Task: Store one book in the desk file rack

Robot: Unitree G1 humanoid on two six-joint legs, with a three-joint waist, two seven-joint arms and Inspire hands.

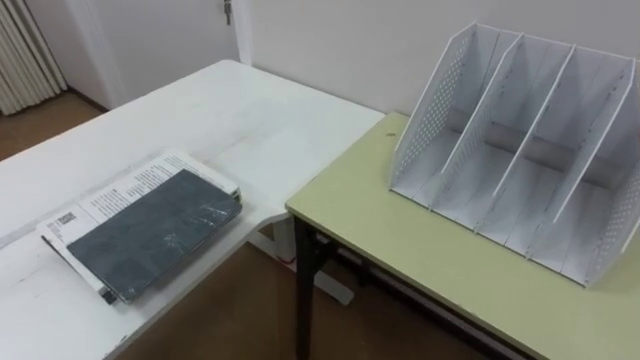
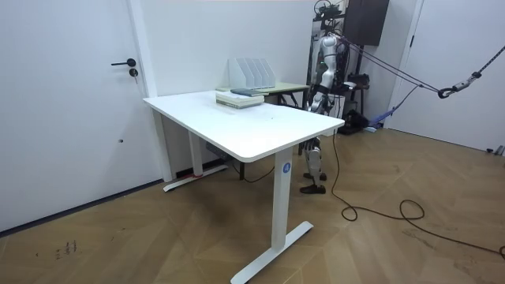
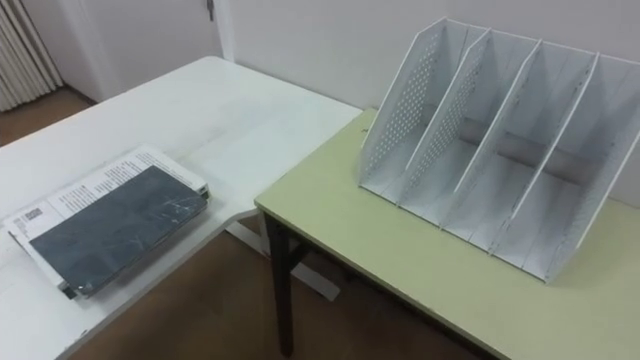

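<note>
**Book flat, rack empty: watch the lift**

The dark book (image 1: 150, 232) lies flat on other books (image 1: 110, 195) near the white tabletop's (image 1: 230, 110) edge. Its long axis slants towards the file rack (image 1: 520, 150) on the green tabletop (image 1: 400, 240). I could drag the other books along, or strike a divider and shove the rack (it looks light). Whether my robot hands (image 2: 317, 99) are spread or closed, I cannot tell.

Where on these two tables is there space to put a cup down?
The white table is bare everywhere past the book stack. The green desk is free in front of the file rack, which crowds its back. The rack's slots stand empty.
</note>
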